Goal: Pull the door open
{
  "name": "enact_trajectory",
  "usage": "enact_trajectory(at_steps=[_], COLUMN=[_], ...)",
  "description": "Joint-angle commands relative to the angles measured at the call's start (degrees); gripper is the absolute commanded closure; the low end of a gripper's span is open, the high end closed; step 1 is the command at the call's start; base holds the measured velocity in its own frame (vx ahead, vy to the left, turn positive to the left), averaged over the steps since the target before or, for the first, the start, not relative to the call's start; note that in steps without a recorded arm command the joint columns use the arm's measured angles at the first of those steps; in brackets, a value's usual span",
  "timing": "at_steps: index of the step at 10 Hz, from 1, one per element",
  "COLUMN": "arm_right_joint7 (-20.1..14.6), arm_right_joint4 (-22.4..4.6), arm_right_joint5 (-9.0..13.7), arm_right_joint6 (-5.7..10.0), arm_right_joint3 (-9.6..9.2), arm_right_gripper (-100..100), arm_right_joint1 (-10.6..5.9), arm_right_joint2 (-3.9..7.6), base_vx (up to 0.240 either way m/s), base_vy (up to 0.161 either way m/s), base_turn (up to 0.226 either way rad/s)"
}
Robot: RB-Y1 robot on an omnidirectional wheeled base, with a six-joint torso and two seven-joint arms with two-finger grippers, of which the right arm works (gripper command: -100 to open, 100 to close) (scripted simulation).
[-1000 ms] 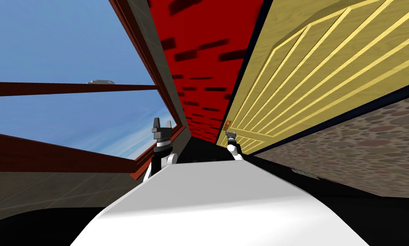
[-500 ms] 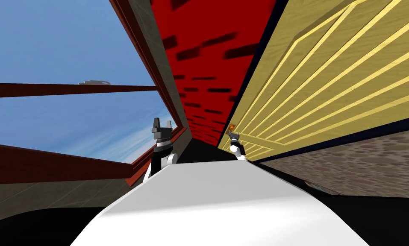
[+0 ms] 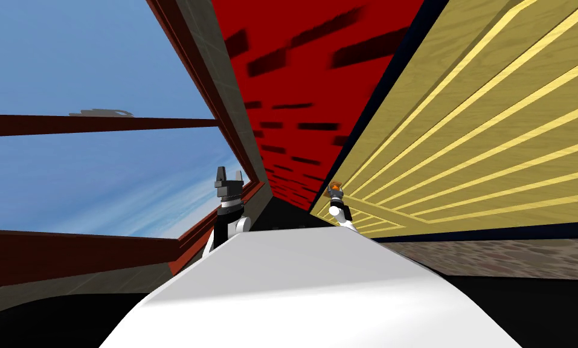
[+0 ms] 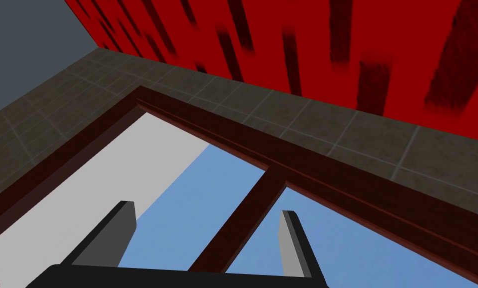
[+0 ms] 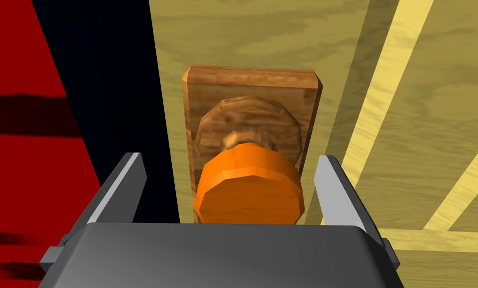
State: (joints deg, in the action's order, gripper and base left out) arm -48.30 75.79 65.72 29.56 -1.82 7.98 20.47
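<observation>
Right of centre, the right gripper (image 3: 336, 193) straddles the orange knob (image 5: 247, 185) of the yellow door (image 3: 493, 121), fingers spread, ready to clamp for pulling. The left gripper (image 3: 229, 175), also spread, idles clear.

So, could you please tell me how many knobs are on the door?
1: an orange knob on a wooden plate near the door's edge, between the right gripper's open fingers.

Orange knob (image 5: 247, 185) on a brown woodgrain plate (image 5: 282, 90), yellow grained door (image 3: 493, 109) with paler stripes, deep red wall (image 3: 305, 78) flecked with dark dashes.
</observation>
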Motion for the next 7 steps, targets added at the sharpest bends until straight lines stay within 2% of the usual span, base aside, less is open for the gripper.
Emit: enact_trajectory(at_steps=[1, 6, 7], arm_right_joint7=[0.17, 0.17, -0.56], arm_right_joint4=[0.07, 0.07, 0.42], arm_right_joint5=[-0.02, -0.02, -0.03], arm_right_joint6=[-0.01, -0.01, -0.18], arm_right_joint3=[-0.07, -0.07, -0.67], arm_right_gripper=[100, 100, 100], arm_right_joint1=[0.06, 0.06, 0.54], arm_right_joint2=[-0.07, -0.07, 0.63], base_vx=[-0.011, -0.016, -0.132], base_vy=[0.000, 0.001, -0.023], base_turn=[-0.036, 0.000, 0.086])
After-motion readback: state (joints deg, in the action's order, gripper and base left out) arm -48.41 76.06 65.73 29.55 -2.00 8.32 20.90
